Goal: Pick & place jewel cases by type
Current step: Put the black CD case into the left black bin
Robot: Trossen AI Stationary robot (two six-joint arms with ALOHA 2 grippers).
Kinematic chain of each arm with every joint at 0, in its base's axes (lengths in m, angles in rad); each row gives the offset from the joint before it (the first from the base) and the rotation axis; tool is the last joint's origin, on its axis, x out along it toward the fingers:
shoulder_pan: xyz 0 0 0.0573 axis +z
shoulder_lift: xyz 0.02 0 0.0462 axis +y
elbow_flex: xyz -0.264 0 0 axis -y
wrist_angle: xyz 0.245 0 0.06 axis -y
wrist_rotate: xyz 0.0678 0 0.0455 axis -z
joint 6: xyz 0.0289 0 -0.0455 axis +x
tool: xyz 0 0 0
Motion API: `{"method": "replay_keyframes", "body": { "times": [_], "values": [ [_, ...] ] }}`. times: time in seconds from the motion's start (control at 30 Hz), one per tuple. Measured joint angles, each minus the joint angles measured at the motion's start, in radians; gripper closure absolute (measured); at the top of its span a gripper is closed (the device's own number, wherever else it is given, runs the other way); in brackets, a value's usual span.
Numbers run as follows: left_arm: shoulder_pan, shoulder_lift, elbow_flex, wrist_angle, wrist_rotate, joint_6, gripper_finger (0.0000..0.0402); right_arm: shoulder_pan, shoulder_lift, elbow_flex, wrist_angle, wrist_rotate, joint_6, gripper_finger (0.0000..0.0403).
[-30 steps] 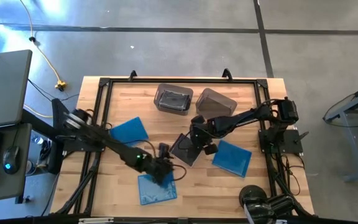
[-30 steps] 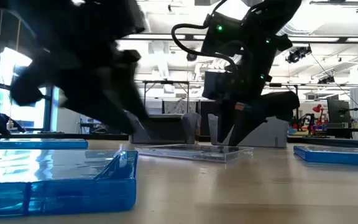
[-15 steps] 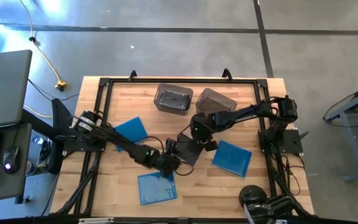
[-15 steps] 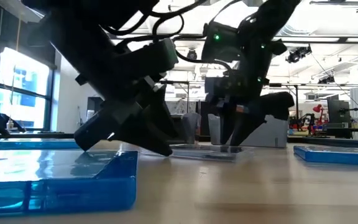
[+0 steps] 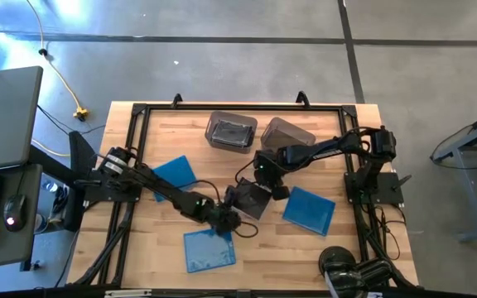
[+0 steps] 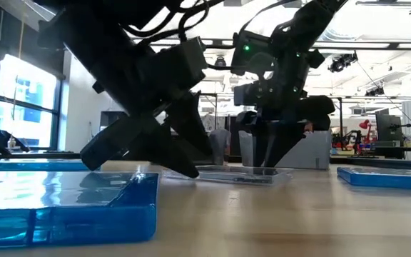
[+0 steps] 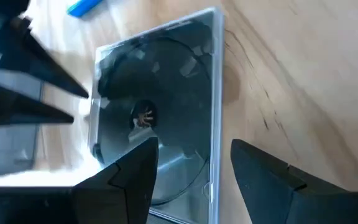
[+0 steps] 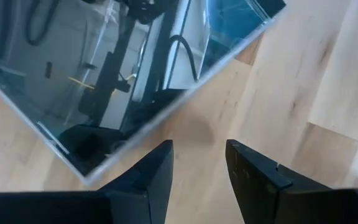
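Observation:
A dark jewel case (image 5: pixel 249 201) lies flat on the wooden table's middle and shows in the left wrist view (image 7: pixel 160 106). My left gripper (image 7: pixel 194 144) is open, slanting down at the case's near-left side; its fingers stand on either side of the case's near edge. My right gripper (image 8: pixel 199 146) is open over bare wood, just off the case's far-right edge (image 8: pixel 166 109), nothing between its fingers. Three blue jewel cases lie flat: one at the left (image 5: pixel 174 172), one at the near edge (image 5: pixel 209 250), one at the right (image 5: pixel 309 209). My left gripper comes at the dark case slanting down from the table's near left. One finger (image 7: pixel 129 180) stands in front of the case's near edge (image 7: pixel 211 186). Whether either finger touches the case, I cannot tell.
Two translucent grey bins stand at the table's far middle, the left one (image 5: pixel 232 132) with something dark inside, the right one (image 5: pixel 286 135) beside it. The black frame (image 5: pixel 139 112) runs along the table's edges. Bare wood lies near the front right.
My left gripper has left the near blue case, gone toward the table's right and a little far, sunk to the dark case's near-left side, and rolled about its own axis. My right gripper has stayed nearly in place. The dark case stays flat.

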Motion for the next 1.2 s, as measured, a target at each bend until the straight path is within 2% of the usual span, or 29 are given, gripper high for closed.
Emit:
{"method": "replay_keyframes", "body": {
  "times": [0.17, 0.3, 0.47, 0.57, 0.7, 0.87, 1.03, 1.2],
  "values": [
    [0.033, -0.001, 0.001, -0.009, 0.065, 0.115, 0.0204, 0.000, 0.000, 0.000, -0.005, 0.066, -0.036, 0.0259],
    [0.069, -0.003, 0.001, -0.002, 0.128, 0.142, 0.0204, -0.006, 0.000, 0.000, 0.003, 0.038, -0.038, 0.0253],
    [0.092, -0.003, 0.002, 0.002, 0.133, 0.142, 0.0204, -0.008, 0.000, 0.000, 0.030, 0.035, -0.102, 0.0228],
    [0.091, -0.003, 0.002, 0.000, 0.129, 0.145, 0.0204, -0.008, 0.000, 0.000, 0.040, 0.027, -0.151, 0.0208],
    [0.090, -0.003, 0.002, 0.000, 0.123, 0.168, 0.0204, -0.009, 0.019, 0.001, 0.044, -0.038, -0.230, 0.0191],
    [0.090, -0.002, 0.001, 0.003, 0.097, 0.168, 0.0204, -0.003, 0.066, 0.006, 0.051, -0.055, -0.265, 0.0188],
    [0.088, -0.002, 0.002, -0.001, 0.041, 0.169, 0.0204, -0.005, 0.066, 0.004, 0.059, -0.098, -0.233, 0.0192],
    [0.079, -0.001, 0.049, -0.059, -0.006, 0.168, 0.0204, -0.005, 0.067, 0.004, 0.047, -0.088, -0.222, 0.0198]
  ]
}}
